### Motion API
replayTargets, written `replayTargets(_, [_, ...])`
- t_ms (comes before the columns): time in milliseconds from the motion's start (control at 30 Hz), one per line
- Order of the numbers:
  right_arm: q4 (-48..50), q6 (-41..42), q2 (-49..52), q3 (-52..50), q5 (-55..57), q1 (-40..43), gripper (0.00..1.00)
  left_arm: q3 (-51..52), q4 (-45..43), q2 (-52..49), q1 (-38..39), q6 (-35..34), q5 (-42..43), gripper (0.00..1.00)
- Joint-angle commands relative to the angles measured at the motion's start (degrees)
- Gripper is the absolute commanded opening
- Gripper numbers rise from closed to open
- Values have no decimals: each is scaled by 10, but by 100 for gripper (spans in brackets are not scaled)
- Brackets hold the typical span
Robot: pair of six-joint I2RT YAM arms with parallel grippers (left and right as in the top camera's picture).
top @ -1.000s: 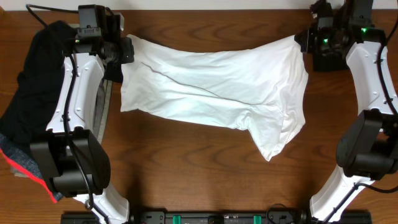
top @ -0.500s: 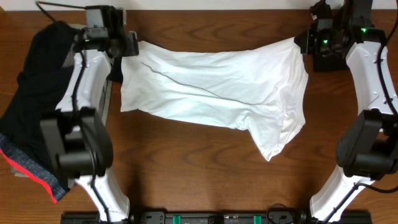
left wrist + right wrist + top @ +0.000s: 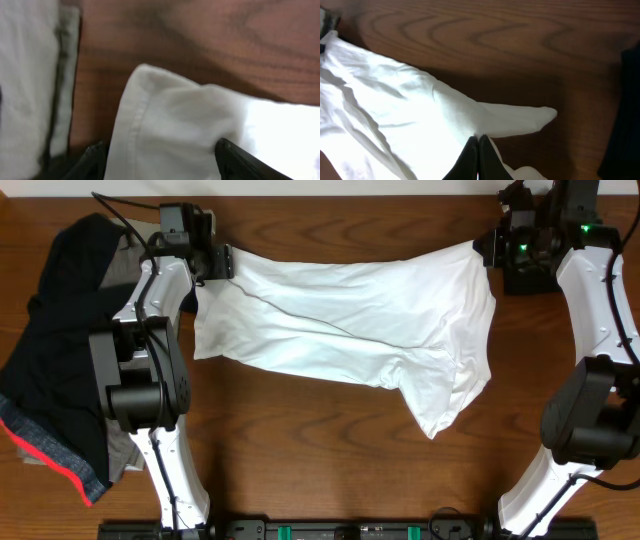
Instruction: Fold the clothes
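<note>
A white garment [image 3: 340,320] lies spread and wrinkled across the wooden table, with one part hanging toward the front right. My left gripper [image 3: 222,262] is at its back left corner and stands open. In the left wrist view the hemmed corner [image 3: 170,115] lies loose between the wide-apart fingers [image 3: 240,162] of the left gripper [image 3: 160,146]. My right gripper [image 3: 487,248] is at the back right corner. In the right wrist view the right gripper [image 3: 478,137] is shut on the white cloth [image 3: 420,115], its tips pinched together on a fold.
A pile of dark clothes [image 3: 50,360] fills the left edge of the table, with a red-trimmed piece [image 3: 55,455] at its front. A grey garment [image 3: 125,270] lies by the left arm. A black block [image 3: 525,275] sits under the right arm.
The left gripper has gone from shut to open and come down around the garment's back left corner. The left arm has swung right along the back edge. The right arm has not moved.
</note>
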State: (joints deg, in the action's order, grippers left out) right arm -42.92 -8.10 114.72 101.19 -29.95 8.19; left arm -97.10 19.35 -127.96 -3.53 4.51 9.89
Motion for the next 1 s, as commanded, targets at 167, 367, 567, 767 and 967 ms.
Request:
replayTargets(167, [-9, -19, -9, 11, 2, 4, 1, -40, 3, -2, 2, 6, -4, 43])
replayTargets(367, [-10, -19, -9, 11, 2, 4, 1, -40, -19, -7, 0, 11, -5, 45])
replayTargets(567, [-13, -19, -9, 11, 2, 4, 1, -40, -63, -15, 0, 10, -5, 64])
replayTargets(767, [-12, -19, -9, 11, 2, 4, 1, -126, 41, -38, 0, 5, -5, 63])
replayTargets(967, [-13, -19, -9, 11, 2, 4, 1, -366, 255, -78, 0, 6, -5, 68])
